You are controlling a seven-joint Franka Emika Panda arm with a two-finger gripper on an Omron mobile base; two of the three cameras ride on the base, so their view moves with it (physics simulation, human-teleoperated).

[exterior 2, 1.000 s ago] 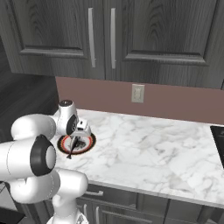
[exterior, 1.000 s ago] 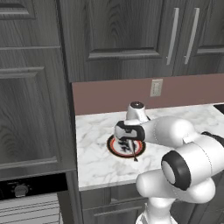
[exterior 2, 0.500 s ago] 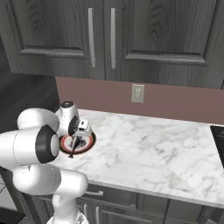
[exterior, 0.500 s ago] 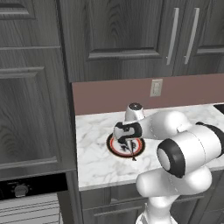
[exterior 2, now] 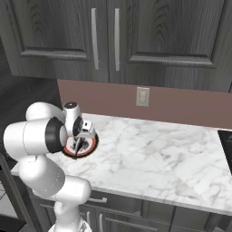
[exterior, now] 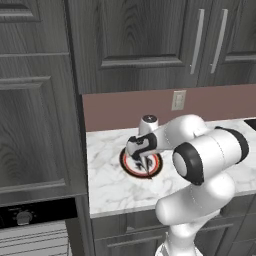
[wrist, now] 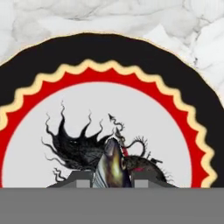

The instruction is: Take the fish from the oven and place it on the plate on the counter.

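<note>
Now the fish (wrist: 113, 168) is seen pinched between the fingertips (wrist: 81, 183) of the gripper (exterior: 146, 165), held lengthwise over the white centre of the plate (wrist: 183, 131). From the hand view the fish points straight at the middle of the plate, with a black design printed on the white just beside it. The plate is found on the counter (exterior 2: 167, 158), near its left end, close to the tall cupboard (exterior: 35, 125); the gripper (exterior 2: 78, 144) is held low over it, and whether the fish already touches the plate cannot be told.

The step in hand is judged to be the set-down, with the task nearly finished. For a clean finish, the fish should be lowered gently the last bit until it rests on the white centre, kept inside the red ring, and only then should the fingers be spread. A drop from height should be avoided, since a slim fish could be tipped or slid onto the dark rim or off onto the marble. The hand should afterwards be lifted straight up so the fish is not dragged. The oven (exterior: 30, 220) is seen low at the left.
</note>
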